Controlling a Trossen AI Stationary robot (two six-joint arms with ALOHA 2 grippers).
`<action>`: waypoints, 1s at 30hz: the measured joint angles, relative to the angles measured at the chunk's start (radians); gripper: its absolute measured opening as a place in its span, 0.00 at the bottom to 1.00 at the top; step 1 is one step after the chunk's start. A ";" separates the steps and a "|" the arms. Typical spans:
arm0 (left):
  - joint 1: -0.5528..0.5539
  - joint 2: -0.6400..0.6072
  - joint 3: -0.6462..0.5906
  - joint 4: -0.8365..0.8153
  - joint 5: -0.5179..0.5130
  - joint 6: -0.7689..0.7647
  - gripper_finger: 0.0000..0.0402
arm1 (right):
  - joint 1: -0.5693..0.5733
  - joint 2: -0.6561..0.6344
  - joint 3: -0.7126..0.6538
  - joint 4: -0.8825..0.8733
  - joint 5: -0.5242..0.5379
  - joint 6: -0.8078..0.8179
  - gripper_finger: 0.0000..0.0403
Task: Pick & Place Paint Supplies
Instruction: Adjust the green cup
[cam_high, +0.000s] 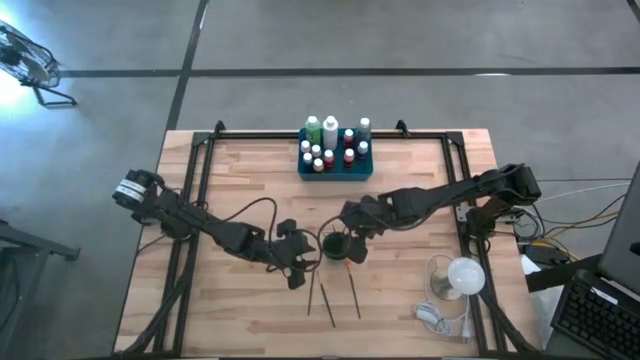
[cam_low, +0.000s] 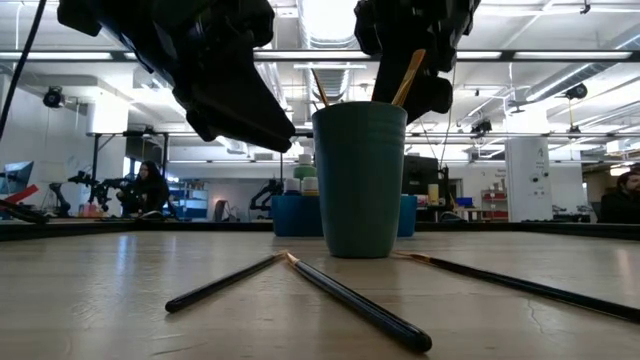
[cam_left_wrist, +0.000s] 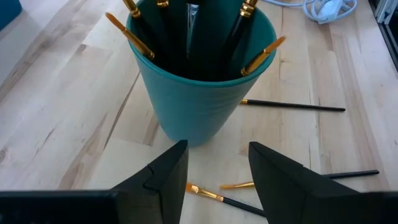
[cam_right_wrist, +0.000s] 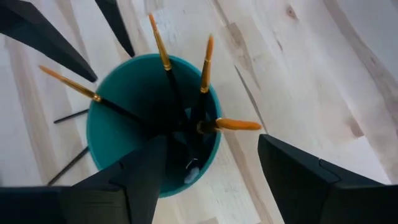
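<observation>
A dark green cup (cam_high: 333, 245) stands mid-table with several paintbrushes (cam_left_wrist: 132, 35) in it, brush ends up, leaning on its rim. Three more brushes (cam_high: 328, 298) lie flat on the wood at the cup's near side. Small white-capped bottles (cam_high: 330, 140) stand in a teal tray (cam_high: 335, 172) at the far edge. My left gripper (cam_left_wrist: 217, 168) is open, level with the cup's rim beside its left near side, angled down toward its body. My right gripper (cam_right_wrist: 211, 168) hangs open over the cup's mouth (cam_right_wrist: 152, 124), pointing steeply down, one finger over the rim, one outside it.
A white round object with a cable (cam_high: 462, 275) and a white plug (cam_high: 432, 315) lie at the near right. A black frame (cam_high: 190, 200) runs along the table's left, far and right sides. Bare wood lies at the near left.
</observation>
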 joint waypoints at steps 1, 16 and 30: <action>0.000 0.000 0.000 0.000 0.000 0.000 0.43 | 0.000 0.000 -0.005 0.004 -0.001 0.000 0.61; 0.015 0.000 0.000 0.016 0.042 0.029 0.43 | -0.025 0.015 -0.056 0.090 -0.038 0.003 0.59; 0.020 0.000 0.000 0.026 0.045 0.039 0.43 | -0.024 0.141 0.059 0.031 -0.081 -0.078 0.48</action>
